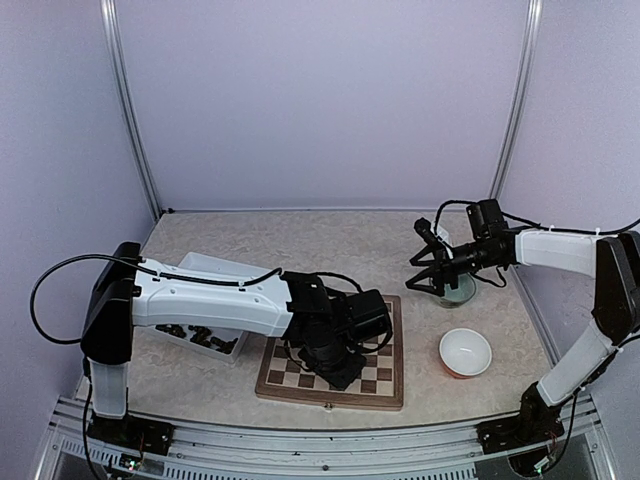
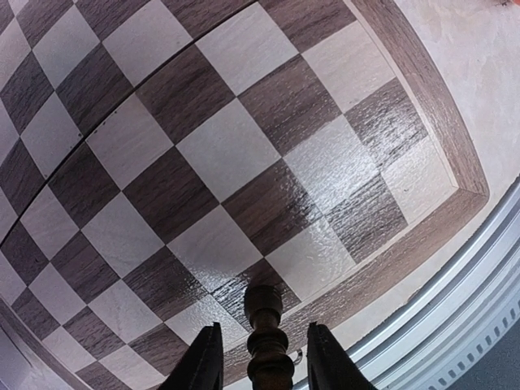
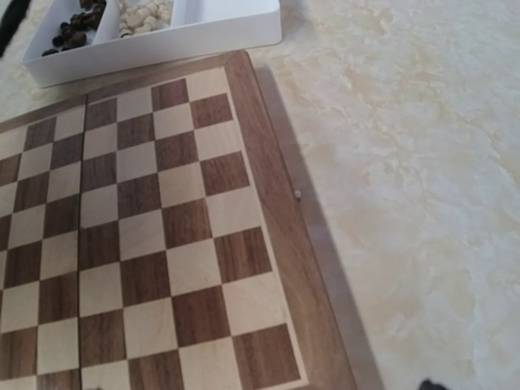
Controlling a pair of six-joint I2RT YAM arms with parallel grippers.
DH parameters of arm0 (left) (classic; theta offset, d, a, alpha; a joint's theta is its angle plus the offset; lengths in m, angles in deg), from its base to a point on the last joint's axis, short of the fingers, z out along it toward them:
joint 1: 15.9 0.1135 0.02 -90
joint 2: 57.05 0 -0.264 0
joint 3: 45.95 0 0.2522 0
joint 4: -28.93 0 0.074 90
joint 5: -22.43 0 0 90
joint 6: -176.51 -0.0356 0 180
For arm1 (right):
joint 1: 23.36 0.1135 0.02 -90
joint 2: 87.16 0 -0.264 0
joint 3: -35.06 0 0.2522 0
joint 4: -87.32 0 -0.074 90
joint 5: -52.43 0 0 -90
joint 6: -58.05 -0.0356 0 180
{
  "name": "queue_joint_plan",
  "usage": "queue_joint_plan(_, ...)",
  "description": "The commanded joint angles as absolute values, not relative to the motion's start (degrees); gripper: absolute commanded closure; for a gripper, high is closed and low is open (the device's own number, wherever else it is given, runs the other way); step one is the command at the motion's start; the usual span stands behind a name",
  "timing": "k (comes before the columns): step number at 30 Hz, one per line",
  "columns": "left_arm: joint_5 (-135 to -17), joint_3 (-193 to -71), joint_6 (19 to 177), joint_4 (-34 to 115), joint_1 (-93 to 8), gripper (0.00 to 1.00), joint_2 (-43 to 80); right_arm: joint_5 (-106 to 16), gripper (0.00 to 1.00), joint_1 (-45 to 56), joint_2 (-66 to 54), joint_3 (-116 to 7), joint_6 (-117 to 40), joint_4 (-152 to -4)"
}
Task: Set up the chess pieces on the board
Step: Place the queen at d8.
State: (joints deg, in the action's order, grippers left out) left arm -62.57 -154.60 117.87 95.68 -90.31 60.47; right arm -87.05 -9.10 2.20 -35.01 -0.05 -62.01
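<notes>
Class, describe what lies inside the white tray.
Dark chess pieces lie in one compartment of the white tray, pale chess pieces in the next. Its far end is out of frame; overhead, the left arm covers much.

Board (image 2: 244, 162) squares bare but for one dark piece (image 2: 262, 301) upright near the middle of the front edge, left pincer (image 2: 262, 329) fingers clear of it either side. Left arm (image 1: 220, 300) overhangs mid-board. Worktop (image 1: 421, 335) open between board and bowl (image 1: 465, 352). Tray (image 3: 162, 36) just beside one board edge.

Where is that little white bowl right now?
In the top view, the white bowl sits on the table just right of the board, on the right arm's side.
</notes>
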Motion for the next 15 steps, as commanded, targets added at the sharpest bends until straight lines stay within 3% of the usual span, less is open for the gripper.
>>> queue_joint_plan(1,-60.1,-156.98,118.58,96.59,-90.78,0.57,58.48,-88.67,0.17,-9.04,2.6,-36.35,0.17,-60.81)
queue_joint_plan(7,-51.43,-154.54,120.47,97.82,-89.17,0.48,50.04,-88.99,0.17,-9.08,2.42,-36.48,0.34,-60.39)
queue_joint_plan(15,-44.2,-133.61,131.68,99.82,-72.88,0.51,30.95,-88.28,0.17,-9.04,1.45,-36.35,0.94,-60.37)
